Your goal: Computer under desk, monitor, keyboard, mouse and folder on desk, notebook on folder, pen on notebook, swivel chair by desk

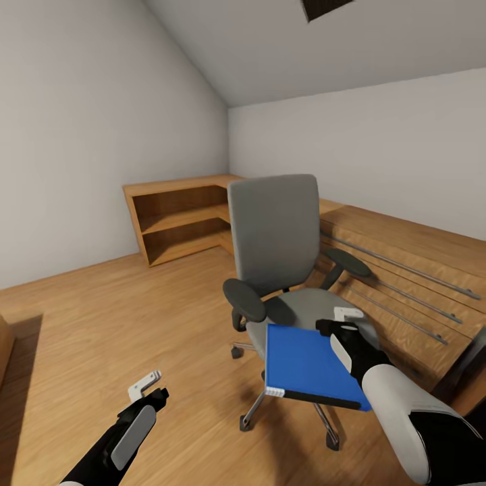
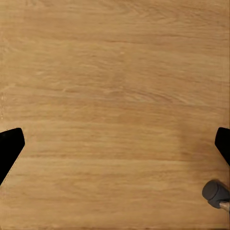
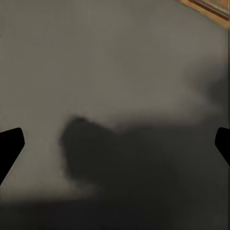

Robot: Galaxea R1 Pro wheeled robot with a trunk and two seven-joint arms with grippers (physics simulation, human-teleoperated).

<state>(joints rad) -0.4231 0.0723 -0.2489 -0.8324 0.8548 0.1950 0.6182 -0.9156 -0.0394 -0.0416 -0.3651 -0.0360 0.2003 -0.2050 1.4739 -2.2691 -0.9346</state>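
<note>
Head view: folder (image 1: 307,368) flat on chair (image 1: 277,236) seat, front edge overhanging, long axis running across the seat. Bright blue, black edge, pale corner. Right gripper (image 1: 345,322) just above its far right corner, apart from it; clearly the nearer arm. Left gripper (image 1: 150,386) well off to the left, over bare floor (image 1: 101,324).
Left wrist view: fingers spread wide, nothing between; floor below, a chair castor (image 2: 215,192) at frame edge.
Right wrist view: fingers spread, empty; grey seat (image 3: 115,72) beneath, folder not visible there.
</note>
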